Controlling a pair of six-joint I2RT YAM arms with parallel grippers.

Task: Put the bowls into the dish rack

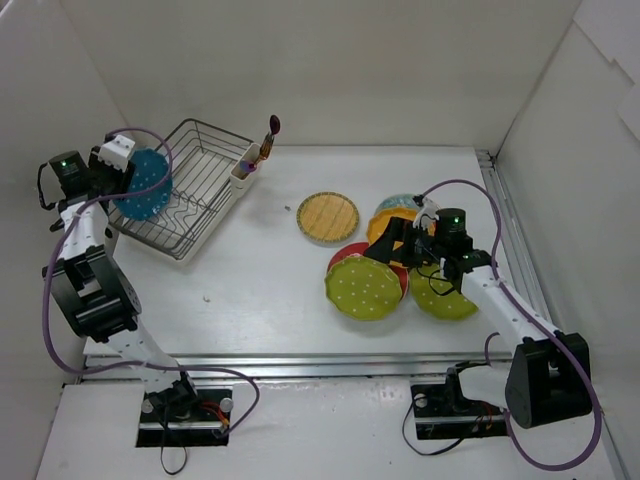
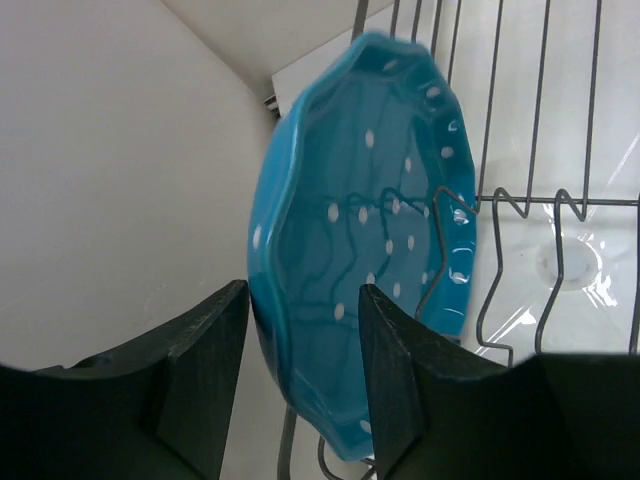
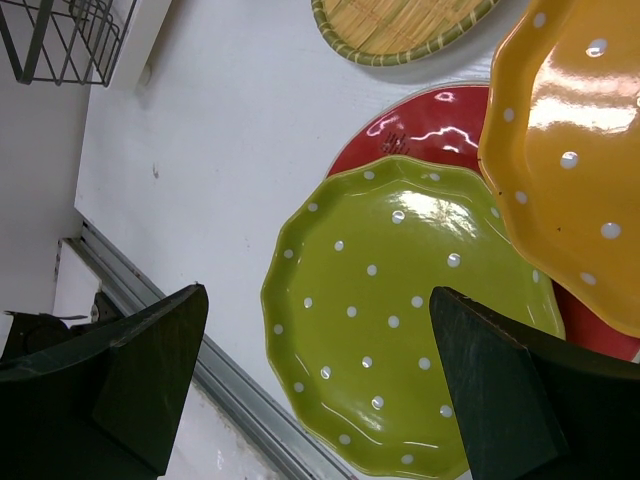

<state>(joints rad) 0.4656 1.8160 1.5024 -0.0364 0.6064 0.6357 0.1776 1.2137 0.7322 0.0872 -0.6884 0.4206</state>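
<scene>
My left gripper (image 1: 127,178) (image 2: 303,390) is opening around the rim of the white-dotted blue bowl (image 1: 147,186) (image 2: 370,230). It is letting go of the bowl, which stands on edge at the left end of the silver wire dish rack (image 1: 200,185) (image 2: 560,200), against the tines. My right gripper (image 1: 400,243) (image 3: 315,380) is open wide and empty, hovering over a green dotted bowl (image 1: 364,288) (image 3: 400,310). That bowl overlaps a red bowl (image 1: 345,258) (image 3: 420,125). An orange bowl (image 1: 384,229) (image 3: 570,140), a second green bowl (image 1: 443,300), a teal-rimmed bowl (image 1: 398,203) and a tan woven bowl (image 1: 327,216) (image 3: 400,25) lie around it.
A white utensil cup (image 1: 243,170) with a utensil in it stands on the rack's right corner. White walls close in the table on the left, back and right. A metal rail (image 1: 300,365) runs along the near edge and another along the right side.
</scene>
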